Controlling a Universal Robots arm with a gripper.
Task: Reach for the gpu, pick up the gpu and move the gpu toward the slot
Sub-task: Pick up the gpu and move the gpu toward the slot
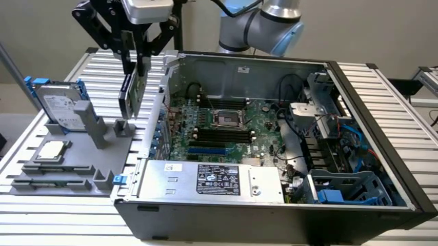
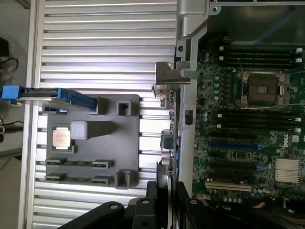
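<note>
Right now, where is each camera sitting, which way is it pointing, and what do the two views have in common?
Exterior view: off the arm, above and in front, looking down at the open computer case and the grey fixture tray; the arm's joints and the pincer holding the gpu upright show.
Wrist view: on the wrist, looking straight down; the pincer shows, with the gpu seen edge-on.
Shared: gpu, motherboard, tray, hard drive, CPU chip.

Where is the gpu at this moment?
In the exterior view the gpu hangs upright in the gripper, above the grey holder, just left of the open computer case.
</note>
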